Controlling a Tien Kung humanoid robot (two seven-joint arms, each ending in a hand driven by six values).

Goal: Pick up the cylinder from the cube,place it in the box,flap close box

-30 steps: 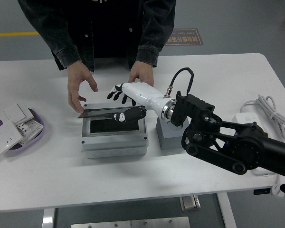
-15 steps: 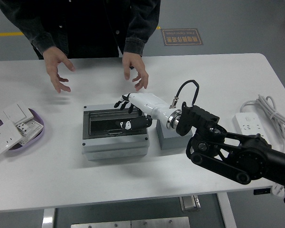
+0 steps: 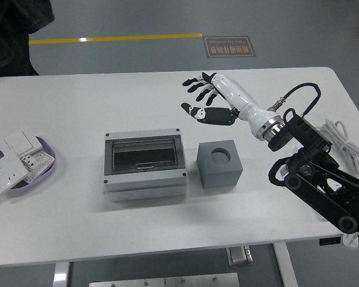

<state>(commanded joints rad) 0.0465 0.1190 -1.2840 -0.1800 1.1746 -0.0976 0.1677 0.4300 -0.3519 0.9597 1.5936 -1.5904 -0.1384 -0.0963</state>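
The grey box (image 3: 145,164) sits mid-table with its dark flap lid lying flat and closed. The grey cube (image 3: 219,164) stands right of it, its round top hole empty. The cylinder is not visible. My right hand (image 3: 203,98), white with black fingers, is raised above the table behind the cube, fingers spread, holding nothing. My left hand is out of view. A person's dark sleeve (image 3: 18,21) shows at the top left corner.
A purple dish (image 3: 45,149) with white switches and sockets sits at the left edge. A white power strip with coiled cable (image 3: 341,146) lies at the right edge.
The box lid went from held up to flat and closed. My right hand lifted off the box and moved back right. The person's hands withdrew from the table.
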